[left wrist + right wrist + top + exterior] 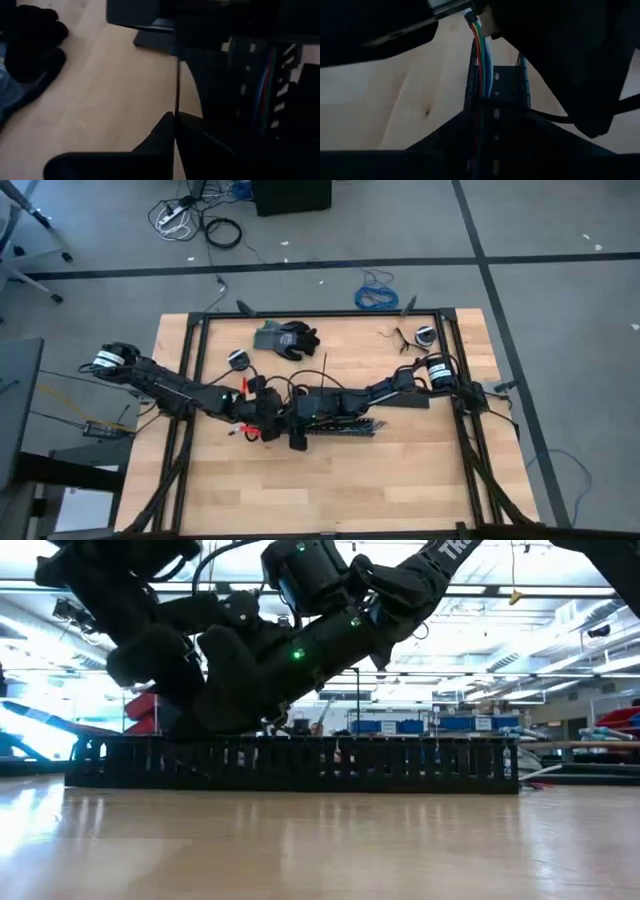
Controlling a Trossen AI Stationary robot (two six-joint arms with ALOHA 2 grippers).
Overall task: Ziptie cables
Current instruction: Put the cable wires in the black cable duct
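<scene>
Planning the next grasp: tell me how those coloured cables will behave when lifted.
Probably floppy: the cables are very thin strands, so they would sag. Likely light. Lying side by side along the black slotted strip, they may splay apart.

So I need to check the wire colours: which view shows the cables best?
The right wrist view: the cables run as green, red and blue strands along the black slotted strip. The left wrist view shows coloured streaks; high and low views hide them behind the arms.

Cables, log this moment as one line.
cables along black slotted strip | left end effector and right end effector meet mid-table | glove behind, untouched
</scene>
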